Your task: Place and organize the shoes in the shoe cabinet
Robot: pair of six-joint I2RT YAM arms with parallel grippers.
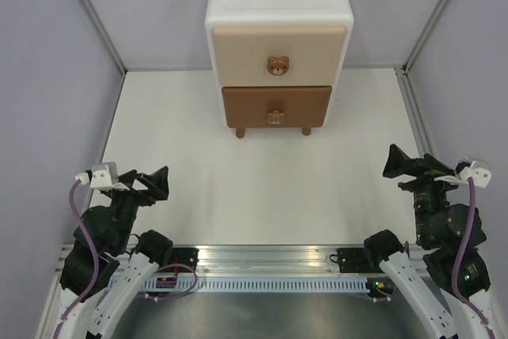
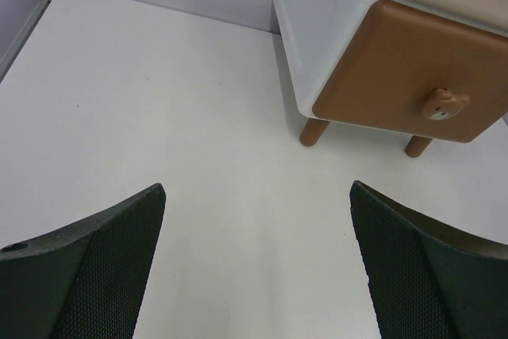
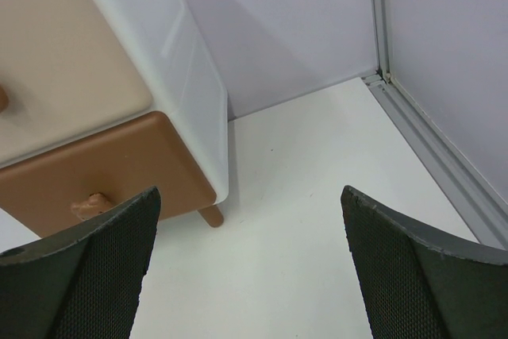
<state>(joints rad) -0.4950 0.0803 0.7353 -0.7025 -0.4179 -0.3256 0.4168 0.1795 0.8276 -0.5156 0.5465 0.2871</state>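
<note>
No shoes show in any view. The cabinet [image 1: 278, 45], at the middle of the far edge, has both drawers shut, so the shoes are either already inside or not yet brought; I cannot tell which. The left gripper [image 1: 157, 182], by the near left corner, and the right gripper [image 1: 399, 162], by the near right corner, gape wide and hold nothing. Only the top view shows the whole worktop; the wrist views add the cabinet's side walls.

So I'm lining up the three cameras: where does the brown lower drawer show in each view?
Top external: brown lower drawer, upper centre, under the beige drawer.
Left wrist: brown lower drawer, upper right.
Right wrist: brown lower drawer, lower left.
Shared landmark: its bear knob, visible in all three.
</note>
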